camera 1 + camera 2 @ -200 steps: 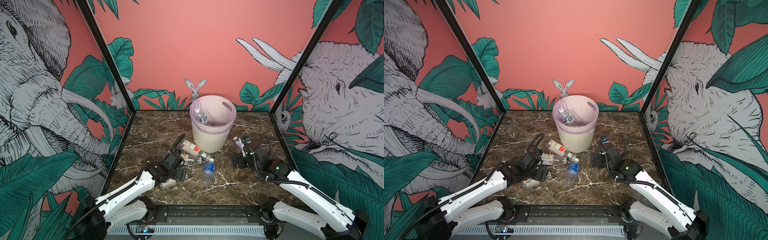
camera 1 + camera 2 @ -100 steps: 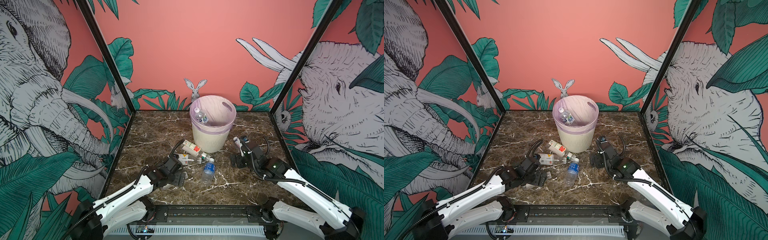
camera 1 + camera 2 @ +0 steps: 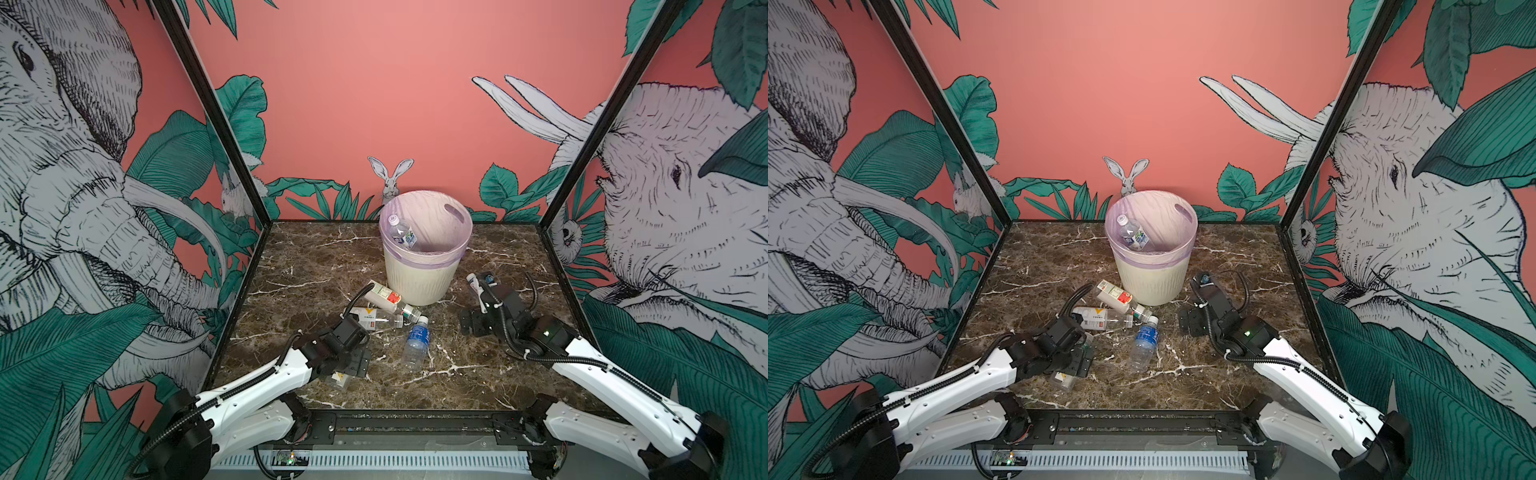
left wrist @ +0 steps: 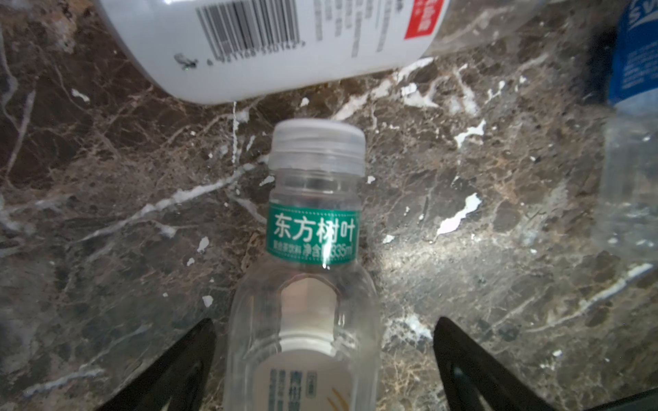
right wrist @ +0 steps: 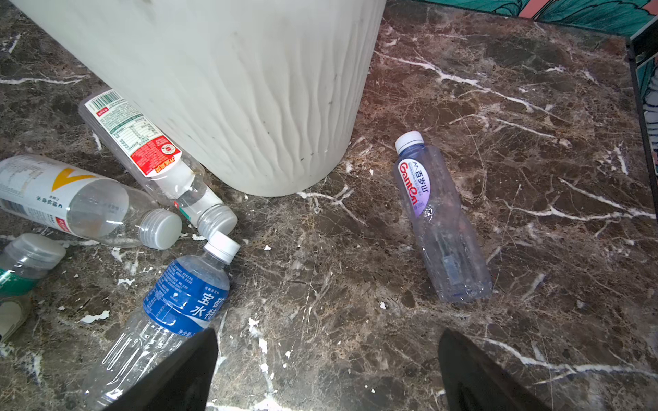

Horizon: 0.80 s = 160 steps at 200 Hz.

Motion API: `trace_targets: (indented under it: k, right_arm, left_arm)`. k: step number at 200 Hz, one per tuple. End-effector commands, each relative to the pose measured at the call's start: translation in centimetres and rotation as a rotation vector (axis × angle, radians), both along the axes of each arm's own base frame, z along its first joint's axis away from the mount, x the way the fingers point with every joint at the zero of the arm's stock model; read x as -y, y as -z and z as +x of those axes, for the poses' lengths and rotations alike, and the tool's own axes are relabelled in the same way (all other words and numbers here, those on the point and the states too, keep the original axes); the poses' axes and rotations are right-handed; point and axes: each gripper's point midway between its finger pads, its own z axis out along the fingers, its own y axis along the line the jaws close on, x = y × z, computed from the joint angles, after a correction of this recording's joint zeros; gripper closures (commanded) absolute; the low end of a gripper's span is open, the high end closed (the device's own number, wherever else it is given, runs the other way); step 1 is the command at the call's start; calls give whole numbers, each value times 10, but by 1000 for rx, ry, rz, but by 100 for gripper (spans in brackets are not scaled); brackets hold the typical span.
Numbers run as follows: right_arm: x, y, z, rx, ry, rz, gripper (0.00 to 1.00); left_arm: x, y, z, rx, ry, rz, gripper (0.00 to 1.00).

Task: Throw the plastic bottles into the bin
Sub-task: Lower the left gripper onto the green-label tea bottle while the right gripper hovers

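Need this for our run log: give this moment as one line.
left gripper: open, straddling green-label bottle | right gripper: open, over marble tabletop | bin: one clear bottle visible inside | phase: pre-grasp

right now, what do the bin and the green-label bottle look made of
Bin: matte cream plastic, probably, judging by its moulded ribs; the liner looks like thin lilac film. Green-label bottle: clear glossy plastic, since the marble shows through.

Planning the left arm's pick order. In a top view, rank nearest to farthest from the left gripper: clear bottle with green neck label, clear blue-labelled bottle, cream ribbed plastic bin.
From the left gripper, in a top view:
1. clear bottle with green neck label: between its open jaws, near the front.
2. clear blue-labelled bottle: to its right, mid-table.
3. cream ribbed plastic bin: at the back, centre.
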Motion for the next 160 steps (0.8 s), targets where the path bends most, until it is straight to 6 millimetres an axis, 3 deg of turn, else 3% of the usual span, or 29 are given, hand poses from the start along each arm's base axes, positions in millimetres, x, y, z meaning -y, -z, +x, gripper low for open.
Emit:
trace_targets:
  k: [1,79,160]
  right_arm:
    - [0,0,3,12,18,18,1]
    - [4,13,-1,-5,28,7,1]
    - [17,36,-8,-39,52,16,1]
  left_arm:
    - [-6,10,-10,-36,-32,11,7]
    - [-2,25,-16,-53,-43,1,20]
    - [-2,21,-15,-32,-49,-13,40]
